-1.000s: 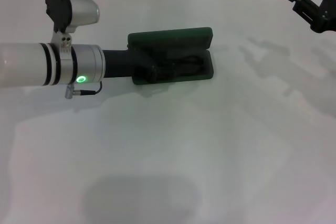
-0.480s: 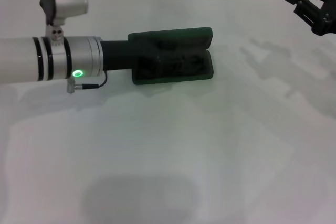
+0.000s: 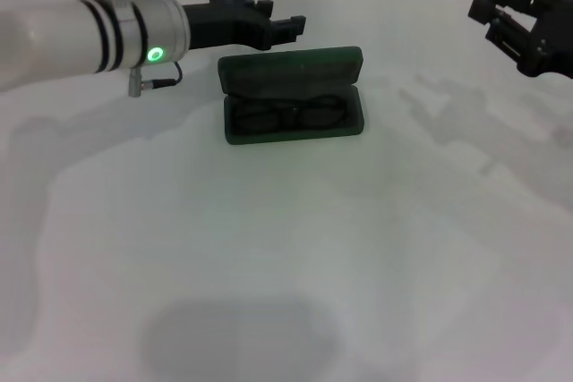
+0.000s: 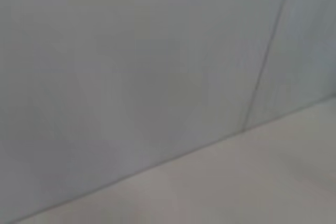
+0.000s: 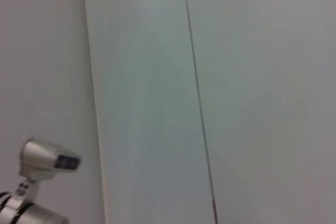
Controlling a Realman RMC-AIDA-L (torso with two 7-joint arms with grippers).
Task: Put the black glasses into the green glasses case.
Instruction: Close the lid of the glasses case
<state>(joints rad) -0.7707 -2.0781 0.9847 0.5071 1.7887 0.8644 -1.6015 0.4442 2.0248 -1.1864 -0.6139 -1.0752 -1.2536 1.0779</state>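
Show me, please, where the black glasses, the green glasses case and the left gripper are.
black glasses (image 3: 293,115), head view, on the bridge between the lenses.
green glasses case (image 3: 291,69), head view, on the open lid.
left gripper (image 3: 291,24), head view, between its fingertips.

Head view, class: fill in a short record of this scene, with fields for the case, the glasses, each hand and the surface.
case: green glasses case, lid open, on the table
glasses: black glasses, lying inside the case
left hand: left hand, empty, raised beyond the case lid
right hand: right hand, far right, away from the case
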